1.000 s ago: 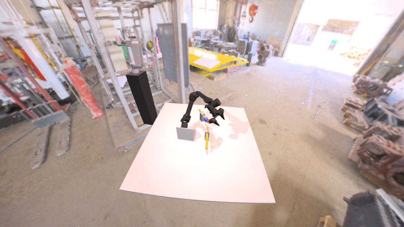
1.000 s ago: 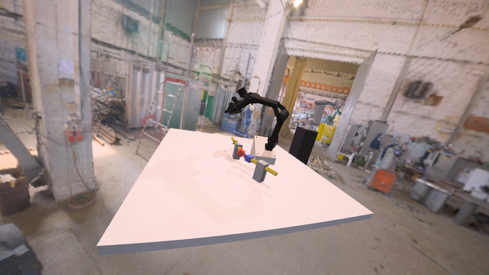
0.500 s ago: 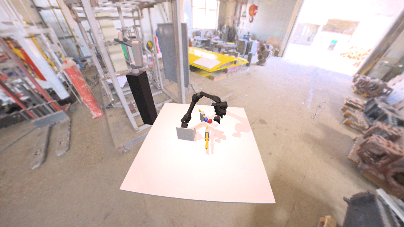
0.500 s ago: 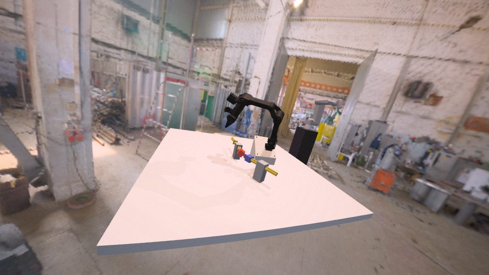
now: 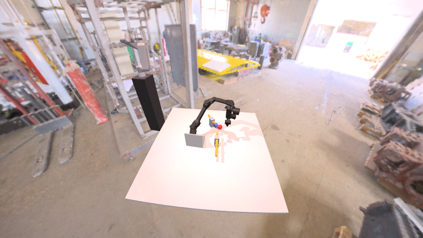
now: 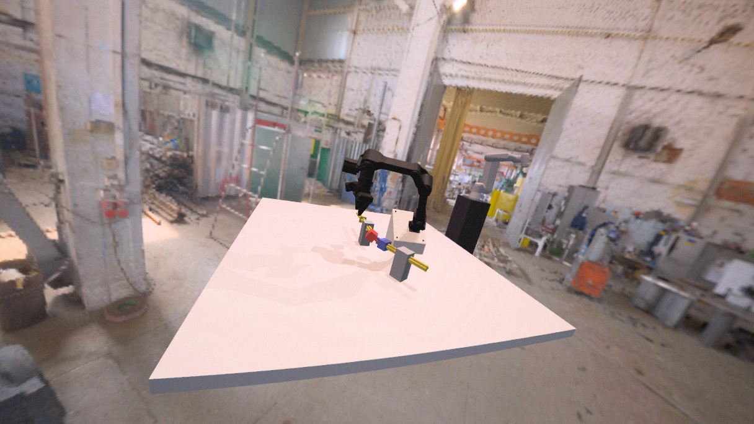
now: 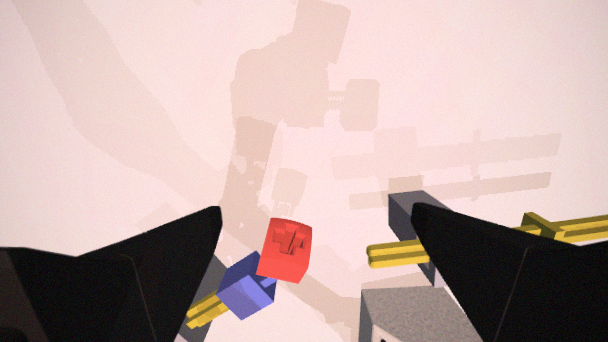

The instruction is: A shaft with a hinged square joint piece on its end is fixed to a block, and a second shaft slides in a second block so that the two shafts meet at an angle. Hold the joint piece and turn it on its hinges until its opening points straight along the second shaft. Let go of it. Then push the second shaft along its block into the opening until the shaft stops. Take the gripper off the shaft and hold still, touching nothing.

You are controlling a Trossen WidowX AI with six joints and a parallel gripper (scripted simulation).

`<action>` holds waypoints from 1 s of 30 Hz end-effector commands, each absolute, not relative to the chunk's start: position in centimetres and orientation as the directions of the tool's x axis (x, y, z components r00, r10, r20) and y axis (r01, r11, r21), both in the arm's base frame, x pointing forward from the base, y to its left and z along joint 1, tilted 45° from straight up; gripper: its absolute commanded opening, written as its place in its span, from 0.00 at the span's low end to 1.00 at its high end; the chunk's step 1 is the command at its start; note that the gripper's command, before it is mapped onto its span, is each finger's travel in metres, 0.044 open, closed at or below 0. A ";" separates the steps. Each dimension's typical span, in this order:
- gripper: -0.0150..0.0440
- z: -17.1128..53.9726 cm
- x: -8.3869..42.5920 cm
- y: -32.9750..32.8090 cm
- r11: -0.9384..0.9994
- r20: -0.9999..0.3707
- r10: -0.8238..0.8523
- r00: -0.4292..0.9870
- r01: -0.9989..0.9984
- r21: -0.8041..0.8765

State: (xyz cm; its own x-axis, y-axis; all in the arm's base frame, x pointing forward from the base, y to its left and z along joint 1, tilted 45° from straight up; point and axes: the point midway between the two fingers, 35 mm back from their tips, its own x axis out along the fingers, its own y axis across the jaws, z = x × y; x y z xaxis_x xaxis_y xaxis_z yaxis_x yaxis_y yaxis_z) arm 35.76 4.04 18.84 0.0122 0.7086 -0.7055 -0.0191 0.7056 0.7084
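A red joint piece (image 5: 220,127) (image 6: 371,235) (image 7: 285,266) is hinged to a blue piece (image 5: 215,125) (image 6: 384,243) (image 7: 247,296) on the first yellow shaft (image 6: 419,263) (image 7: 207,310), held by a grey block (image 6: 400,266). In the wrist view its cross-shaped opening faces toward the camera, not toward the second shaft. The second yellow shaft (image 5: 216,150) (image 7: 397,254) passes through its own grey block (image 6: 363,237) (image 7: 400,215); its near end is apart from the red piece. My gripper (image 5: 227,124) (image 6: 361,211) (image 7: 317,213) is open and empty, pointing down above the parts.
The arm's grey base box (image 5: 194,140) (image 7: 410,312) stands beside the two shafts on the pale table (image 5: 207,183) (image 6: 316,326). A cross-bar (image 7: 540,225) sits on the second shaft. Another light grey arm (image 5: 143,56) (image 6: 491,171) stands on a black pedestal (image 5: 148,102) (image 6: 466,224) beyond the table.
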 end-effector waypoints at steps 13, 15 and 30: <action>1.00 18.3 35.3 4.8 0.716 -0.733 0.670 0.121 0.156 0.680; 1.00 18.2 35.3 5.0 0.712 -0.735 0.664 0.140 0.182 0.678; 1.00 16.0 35.4 7.3 0.694 -0.738 0.647 0.190 0.252 0.674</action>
State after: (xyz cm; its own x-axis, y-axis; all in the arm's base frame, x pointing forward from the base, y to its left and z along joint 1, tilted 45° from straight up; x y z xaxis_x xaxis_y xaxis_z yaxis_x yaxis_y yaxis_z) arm 35.42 6.53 16.87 0.1948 0.6507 -0.7339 0.2464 0.6918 0.6788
